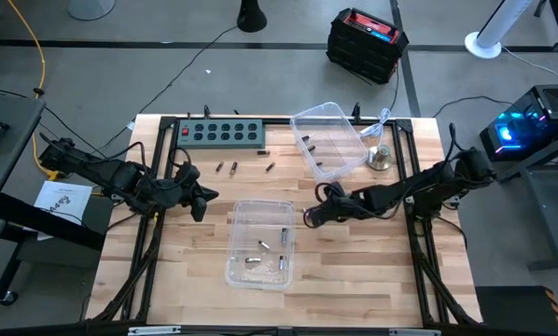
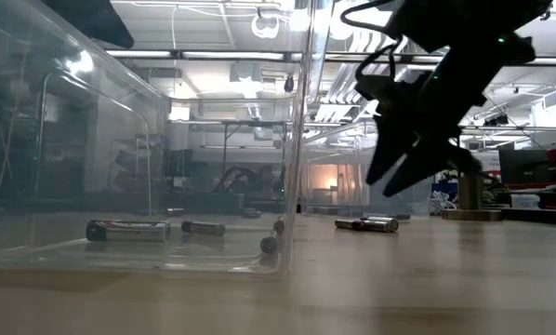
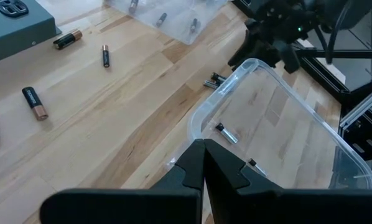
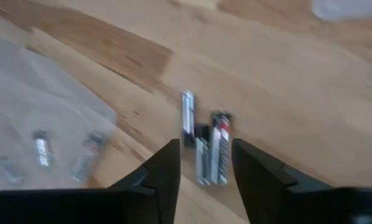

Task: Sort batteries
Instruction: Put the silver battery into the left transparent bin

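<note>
A small cluster of batteries (image 4: pixel 206 146) lies on the wood just right of the near clear bin (image 1: pixel 260 243); it also shows in the low view (image 2: pixel 366 223) and the left wrist view (image 3: pixel 214 79). My right gripper (image 4: pixel 204 165) hovers open above this cluster, one finger on either side, apart from it (image 2: pixel 408 177). Silvery batteries (image 2: pixel 127 229) lie on the near bin's floor. The far clear bin (image 1: pixel 328 140) holds dark batteries. Several dark batteries (image 3: pixel 35 102) lie loose near the power strip. My left gripper (image 3: pixel 203 168) is shut and empty, hovering left of the near bin (image 1: pixel 200 201).
A grey-green power strip (image 1: pixel 221 133) lies along the far edge. A round metal weight (image 1: pixel 380 159) stands right of the far bin. The near bin's rim (image 3: pixel 236 81) lies between the two grippers. Bare wood shows at the near edge.
</note>
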